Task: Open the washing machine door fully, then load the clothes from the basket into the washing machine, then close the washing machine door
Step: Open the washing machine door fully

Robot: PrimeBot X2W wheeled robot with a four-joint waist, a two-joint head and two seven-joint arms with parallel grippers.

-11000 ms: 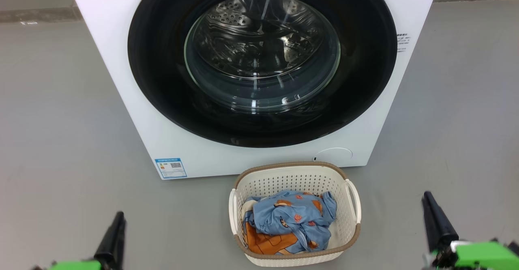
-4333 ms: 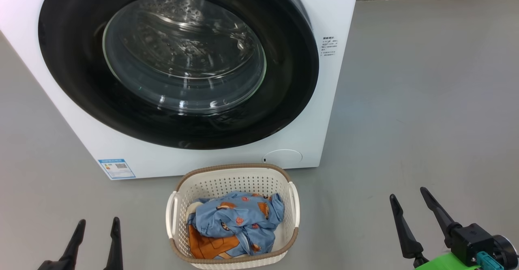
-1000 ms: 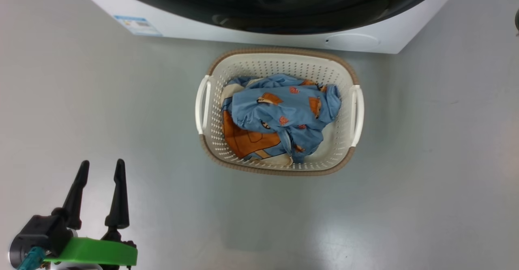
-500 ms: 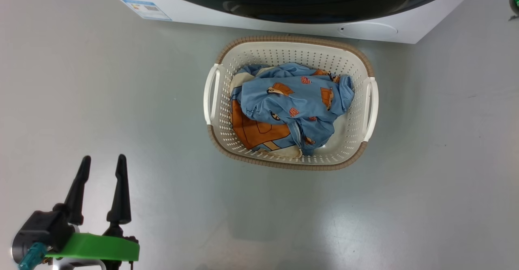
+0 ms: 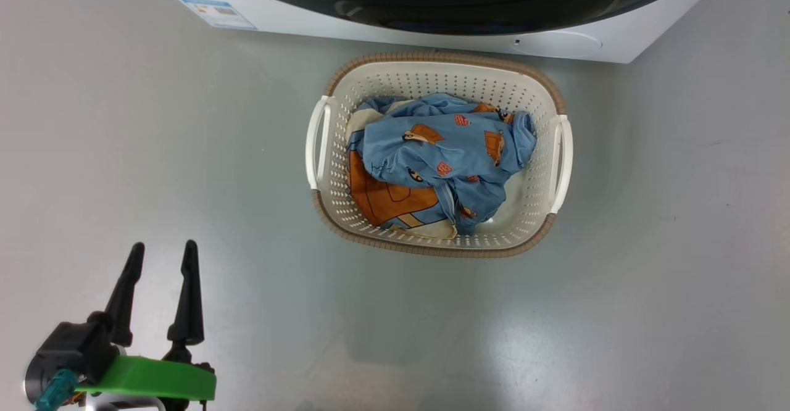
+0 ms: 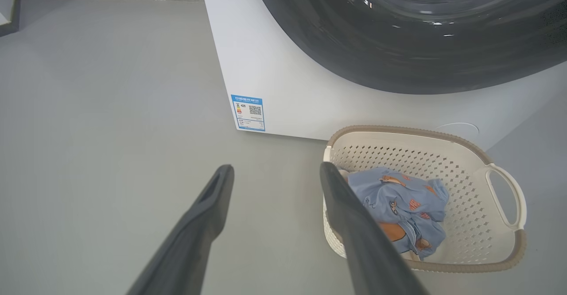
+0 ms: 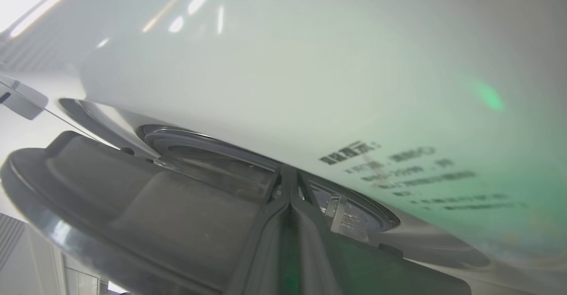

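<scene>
The washing machine door (image 7: 133, 206) appears only cracked away from the washing machine (image 5: 296, 19); full opening, loading and closing are judged still to be done. The right gripper (image 7: 290, 173), fingers pressed together, is set into the gap at the machine's white front. The clothes (image 5: 444, 152) are heaped in the basket (image 5: 444, 59), placed just before the machine. The left gripper (image 5: 163, 247) is held spread and empty, well apart from the machine. The machine is surrounded by a smooth grey floor (image 5: 648, 244), faintly glossy.
</scene>
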